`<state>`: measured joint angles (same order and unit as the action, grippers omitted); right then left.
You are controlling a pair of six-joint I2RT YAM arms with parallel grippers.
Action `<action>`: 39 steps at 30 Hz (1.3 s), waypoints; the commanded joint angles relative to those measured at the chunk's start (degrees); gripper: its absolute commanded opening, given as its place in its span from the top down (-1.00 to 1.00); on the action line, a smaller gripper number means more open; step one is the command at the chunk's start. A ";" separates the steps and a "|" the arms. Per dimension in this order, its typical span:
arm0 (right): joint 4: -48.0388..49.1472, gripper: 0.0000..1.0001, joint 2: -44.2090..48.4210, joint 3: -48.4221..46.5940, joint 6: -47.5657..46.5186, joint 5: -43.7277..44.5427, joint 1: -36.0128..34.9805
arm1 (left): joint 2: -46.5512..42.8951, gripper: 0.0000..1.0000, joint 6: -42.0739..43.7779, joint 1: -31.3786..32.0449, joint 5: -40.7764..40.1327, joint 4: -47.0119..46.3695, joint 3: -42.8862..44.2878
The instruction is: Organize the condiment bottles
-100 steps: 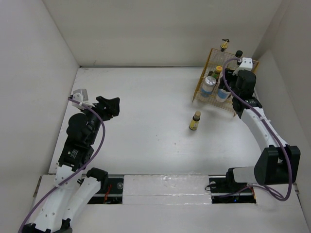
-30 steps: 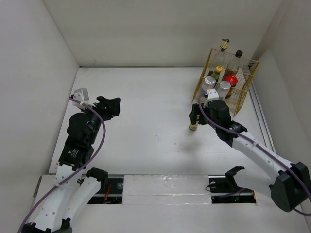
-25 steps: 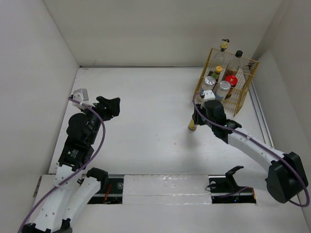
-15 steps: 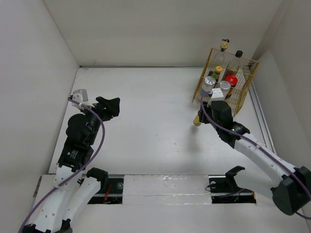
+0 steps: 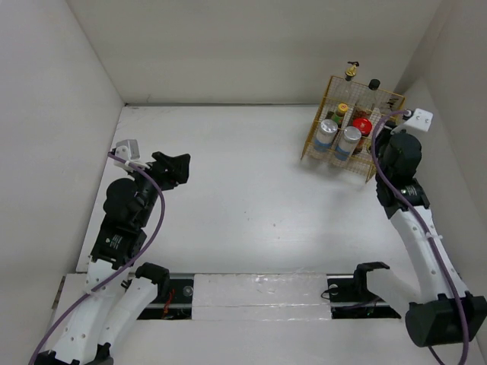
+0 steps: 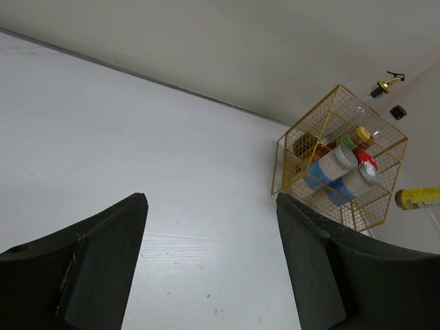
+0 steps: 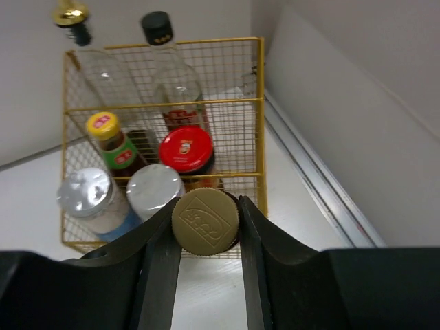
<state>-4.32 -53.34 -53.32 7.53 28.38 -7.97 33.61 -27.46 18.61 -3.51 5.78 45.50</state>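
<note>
A robotics lab test cell, by the look of it: plain white panel walls [image 5: 251, 53] box in a white table [image 5: 243, 190], with a purple-cabled left arm [image 5: 125, 209] and right arm [image 5: 415, 220] bolted at its near edge

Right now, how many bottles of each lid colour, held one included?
2 silver-lidded shakers
1 red-lidded jar
1 yellow-capped sauce bottle
1 black-capped bottle
1 gold-spout clear bottle
1 brown-capped bottle, in the right gripper
Total: 7

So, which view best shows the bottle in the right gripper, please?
Right wrist: the bottle sits cap-first in the right gripper. Left wrist shows only its yellow body at the frame edge; from the top, the arm hides it.
</note>
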 commanded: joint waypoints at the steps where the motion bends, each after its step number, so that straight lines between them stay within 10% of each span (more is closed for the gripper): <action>1: 5.46 0.57 -2.29 -4.42 -0.41 -4.89 6.90 | 0.49 -0.43 0.57 -0.24 1.13 -2.79 -0.06; 21: 15.74 0.60 -19.78 -3.28 2.14 -16.16 13.33 | 1.64 -0.98 1.18 -0.24 4.39 -3.85 -0.06; 39: 13.29 0.20 -26.20 -0.91 4.86 -16.16 13.86 | 3.40 -0.98 1.71 -0.24 4.39 -3.85 0.47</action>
<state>4.03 -80.34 -54.24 11.05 12.01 5.56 36.82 -26.55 18.61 0.01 4.97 45.50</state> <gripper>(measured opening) 0.409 0.989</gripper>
